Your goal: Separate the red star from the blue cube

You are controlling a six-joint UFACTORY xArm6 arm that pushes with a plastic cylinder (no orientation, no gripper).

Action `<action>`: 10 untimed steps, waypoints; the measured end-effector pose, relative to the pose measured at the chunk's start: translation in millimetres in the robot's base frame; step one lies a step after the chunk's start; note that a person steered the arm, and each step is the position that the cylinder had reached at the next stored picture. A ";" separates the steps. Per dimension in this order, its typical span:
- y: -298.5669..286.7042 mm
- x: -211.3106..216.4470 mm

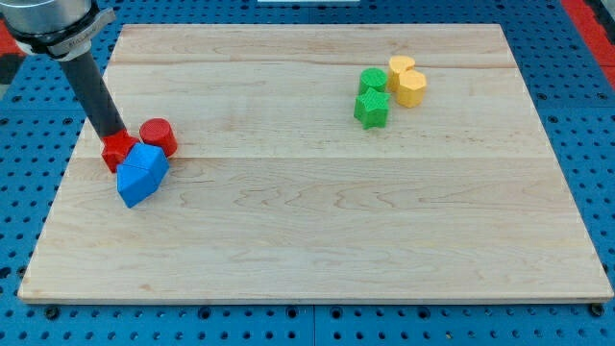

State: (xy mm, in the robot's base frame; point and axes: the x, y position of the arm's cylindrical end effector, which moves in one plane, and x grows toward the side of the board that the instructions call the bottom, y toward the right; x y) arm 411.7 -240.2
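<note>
Nearest the camera lies the wooden board [317, 240]'s front edge. On its left side the blue cube [141, 174] sits tilted, touching the red star [119, 150] just behind it. My tip [116, 135] presses on the star's far edge, likely placed to shove it away; there are no jaws to speak of. The star looks small, flat-topped and partly hidden by the rod. A red cylinder [158, 135] stands just beside it on the right.

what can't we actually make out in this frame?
- My tip: its very end meets the red star-shaped block; contact point hidden by the rod.
- Red star's outline: partly covered by the rod and the blue cube block.
- Star-cube gap: touching or apart, cannot tell.
- Arm above the rod: cut off by the view's top-left edge.
</note>
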 end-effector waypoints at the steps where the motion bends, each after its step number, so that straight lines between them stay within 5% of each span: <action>1: 0.6 0.0; 3: -59.3 -24.1; 5: -55.3 70.7; 7: 13.0 42.4; 10: 36.3 29.9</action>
